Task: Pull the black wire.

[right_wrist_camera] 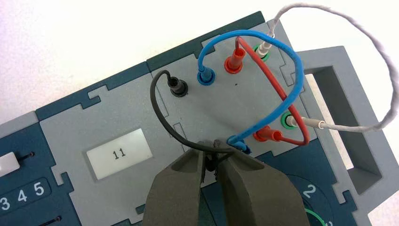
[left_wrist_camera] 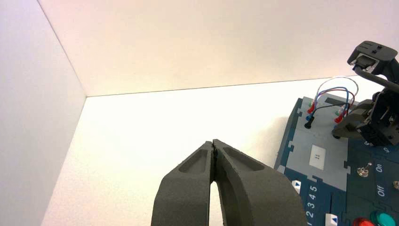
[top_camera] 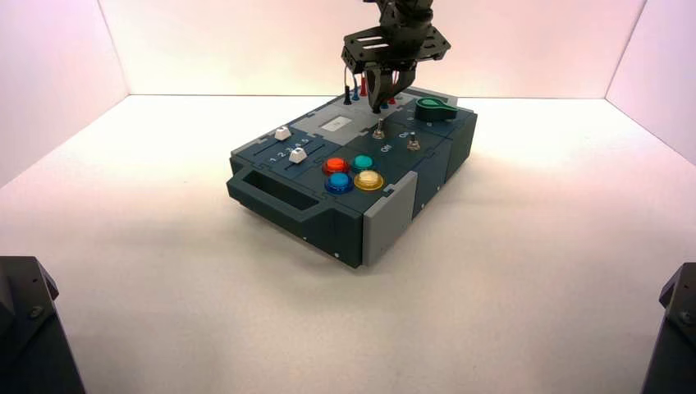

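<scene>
The black wire (right_wrist_camera: 157, 110) arches over the grey panel at the far end of the box (top_camera: 271, 189). One black plug (right_wrist_camera: 178, 86) sits in its socket beside the blue one. My right gripper (right_wrist_camera: 210, 153) is shut on the wire's other black plug, which shows between the fingertips (right_wrist_camera: 190, 162). In the high view the right gripper (top_camera: 380, 103) points down at the box's far end, next to the black wire (top_camera: 347, 86). My left gripper (left_wrist_camera: 214, 143) is shut and empty, held off to the box's left side.
A blue wire (right_wrist_camera: 263, 37), a red wire (right_wrist_camera: 268, 70) and a white wire (right_wrist_camera: 357, 33) arch close around the right gripper. A small display reading 11 (right_wrist_camera: 118, 153) lies beside it. A green knob (top_camera: 435, 107), toggle switches (top_camera: 379, 131) and coloured buttons (top_camera: 353, 172) lie nearer.
</scene>
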